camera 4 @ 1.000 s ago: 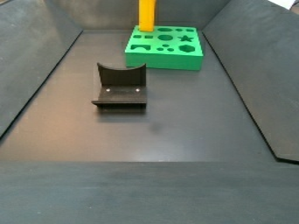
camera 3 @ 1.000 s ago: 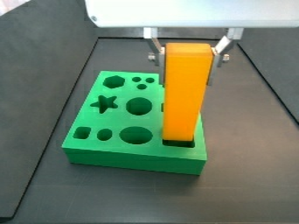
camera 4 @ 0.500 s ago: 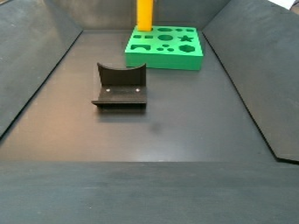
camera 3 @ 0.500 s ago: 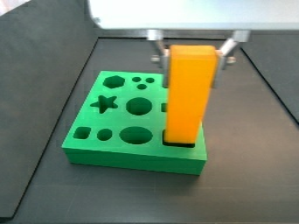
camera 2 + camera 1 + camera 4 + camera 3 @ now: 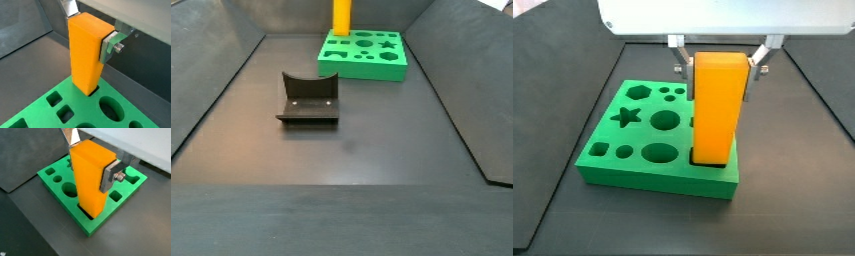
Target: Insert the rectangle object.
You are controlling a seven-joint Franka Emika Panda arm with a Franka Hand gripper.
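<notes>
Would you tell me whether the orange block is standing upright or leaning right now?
Upright: the rectangle object stands vertically with its lower end at the mouth of a slot of the green board, and the gripper flanks its top.

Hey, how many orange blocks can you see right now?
1. The orange block stands upright, its lower end at the mouth of a slot near the green board's edge, with the hand clamping its top. No other shows.

The rectangle object [image 5: 341, 15] stood upright at the far-left corner of the green board [image 5: 372, 58] — its top cut off by the frame edge, so the gripper was out of sight. The board lay at the far end of the dark floor; the fixture [image 5: 309, 98] stood well apart, nearer the camera.
</notes>
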